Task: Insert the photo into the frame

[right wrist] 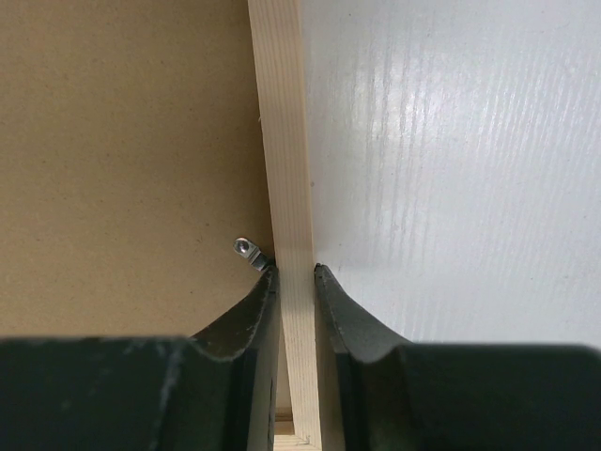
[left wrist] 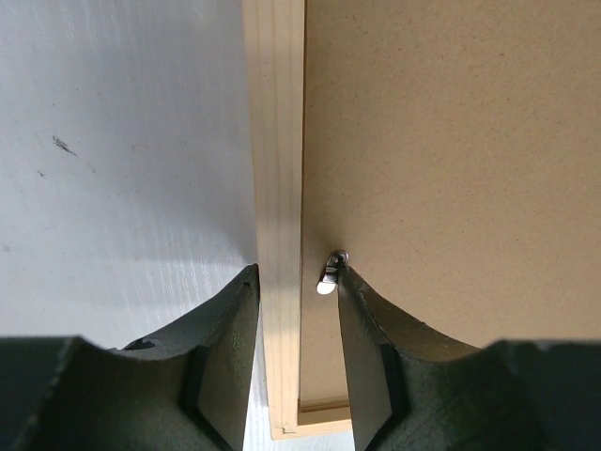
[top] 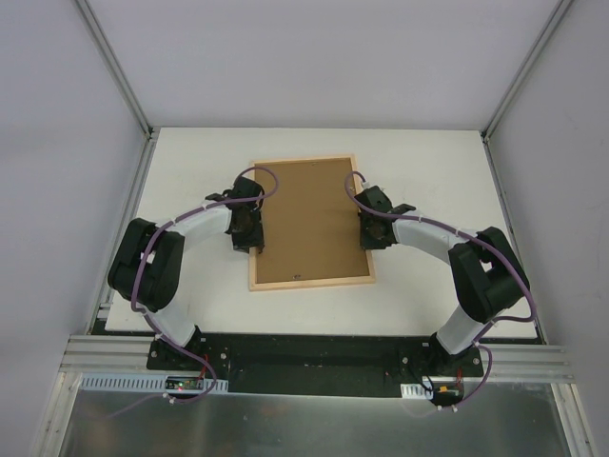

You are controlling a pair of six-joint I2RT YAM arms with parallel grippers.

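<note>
Frame lies flat, back side up, mid-table, long sides running away from the arm bases. Brown backing board sits inside it, filling the opening.

Left gripper is down over the frame's left rail, part open and straddling it. Outer finger is right at the wood. Inner finger stands off the rail over the board, its tip touching a small metal tab.

Right gripper is narrow, pinched on the right rail with both fingers tight against the wood. Second tab sits on the board just beside its inner fingertip.
</note>
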